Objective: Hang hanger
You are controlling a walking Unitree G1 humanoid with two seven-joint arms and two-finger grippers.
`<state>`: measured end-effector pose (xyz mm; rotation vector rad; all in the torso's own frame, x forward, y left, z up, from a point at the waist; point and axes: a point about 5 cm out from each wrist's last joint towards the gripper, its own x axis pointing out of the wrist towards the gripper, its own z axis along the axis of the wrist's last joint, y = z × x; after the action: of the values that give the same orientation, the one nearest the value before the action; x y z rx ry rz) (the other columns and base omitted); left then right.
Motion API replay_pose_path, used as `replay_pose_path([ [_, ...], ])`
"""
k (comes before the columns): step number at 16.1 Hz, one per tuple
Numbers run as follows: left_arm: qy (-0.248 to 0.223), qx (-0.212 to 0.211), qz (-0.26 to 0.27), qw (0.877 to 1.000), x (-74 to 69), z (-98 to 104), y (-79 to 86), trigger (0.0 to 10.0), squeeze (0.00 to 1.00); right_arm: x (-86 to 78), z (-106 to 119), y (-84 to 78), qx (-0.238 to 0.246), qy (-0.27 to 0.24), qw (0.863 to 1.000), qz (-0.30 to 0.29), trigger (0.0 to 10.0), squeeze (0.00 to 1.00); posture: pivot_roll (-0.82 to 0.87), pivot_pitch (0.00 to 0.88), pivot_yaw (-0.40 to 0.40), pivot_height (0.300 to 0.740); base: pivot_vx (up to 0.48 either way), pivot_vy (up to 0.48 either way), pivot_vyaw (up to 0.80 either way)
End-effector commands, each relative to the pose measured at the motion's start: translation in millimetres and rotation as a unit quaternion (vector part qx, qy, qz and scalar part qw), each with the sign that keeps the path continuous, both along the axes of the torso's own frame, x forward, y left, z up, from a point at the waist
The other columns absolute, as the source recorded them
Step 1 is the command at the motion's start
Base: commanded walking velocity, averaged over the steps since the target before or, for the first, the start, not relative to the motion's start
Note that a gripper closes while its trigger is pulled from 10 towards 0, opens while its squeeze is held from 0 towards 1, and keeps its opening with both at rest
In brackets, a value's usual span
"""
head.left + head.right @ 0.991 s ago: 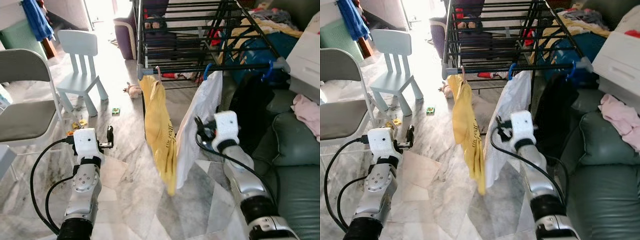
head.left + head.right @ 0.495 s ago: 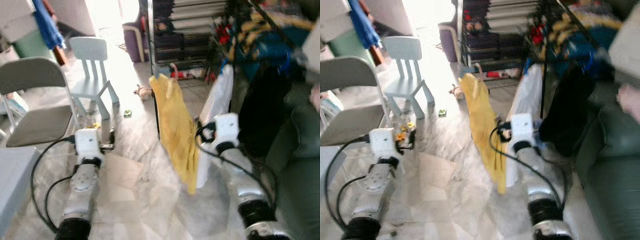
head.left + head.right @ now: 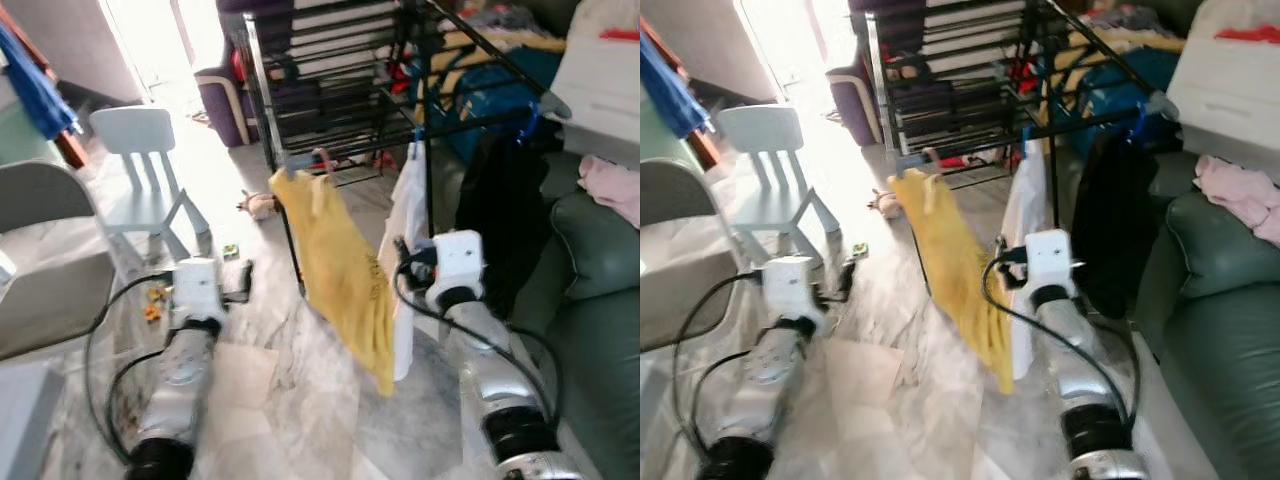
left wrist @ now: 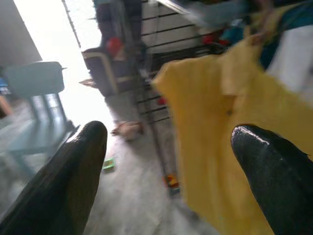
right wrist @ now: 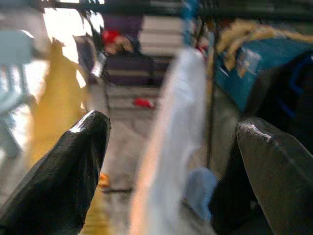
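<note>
The yellow shirt (image 3: 345, 275) on its hanger (image 3: 320, 158) is already hooked on the black drying rack (image 3: 330, 80) at upper centre, beside the white garment (image 3: 412, 215). A forward sweep could snag either cloth and drag the hanger off. The right gripper (image 5: 166, 142), fingers apart, is held just beside the white garment; the left gripper (image 4: 166, 147), also spread, is held low at centre left.

Three garments hang side by side from the front rail of the drying rack (image 3: 330, 60): a shirt (image 3: 340, 265) leftmost, a second garment (image 3: 412, 215) beside it, a third (image 3: 490, 220) rightmost. A child's chair (image 3: 140, 165) stands left of the rack, a sofa (image 3: 590, 290) right.
</note>
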<state>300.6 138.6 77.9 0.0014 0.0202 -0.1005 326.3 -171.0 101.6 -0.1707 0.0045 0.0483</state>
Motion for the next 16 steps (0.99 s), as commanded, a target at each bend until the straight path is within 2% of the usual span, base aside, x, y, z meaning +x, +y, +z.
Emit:
replay_pose_path([
  [1,-0.007,0.013,0.013,1.000,2.4,5.2,13.9,10.0,0.00,2.7,1.9,11.4,0.009,0.002,1.000,0.014,10.0,0.00,-0.15,0.000,0.133,0.740,0.458,0.000,0.00],
  [4,0.016,-0.006,0.019,1.000,0.8,-0.6,11.8,10.0,0.00,3.5,-3.3,15.8,0.007,0.029,0.999,0.043,10.0,0.00,-0.15,0.000,0.130,0.740,0.388,0.206,0.00],
  [9,0.018,-0.009,0.012,1.000,0.5,-0.1,10.1,10.0,0.00,4.0,2.1,12.7,0.002,0.014,0.999,0.029,10.0,0.00,-0.15,0.000,0.129,0.740,0.000,0.456,0.00],
  [14,0.025,-0.001,0.001,1.000,-0.7,-0.9,10.2,10.0,0.00,-2.6,2.2,15.6,-0.006,0.003,1.000,0.006,10.0,0.00,-0.15,0.000,0.135,0.740,0.000,0.468,0.00],
  [16,0.016,-0.005,-0.013,1.000,-1.8,0.1,4.5,10.0,0.00,-4.9,-0.7,18.6,-0.004,0.008,1.000,0.008,10.0,0.00,-0.15,0.000,0.138,0.740,0.000,0.000,0.00],
])
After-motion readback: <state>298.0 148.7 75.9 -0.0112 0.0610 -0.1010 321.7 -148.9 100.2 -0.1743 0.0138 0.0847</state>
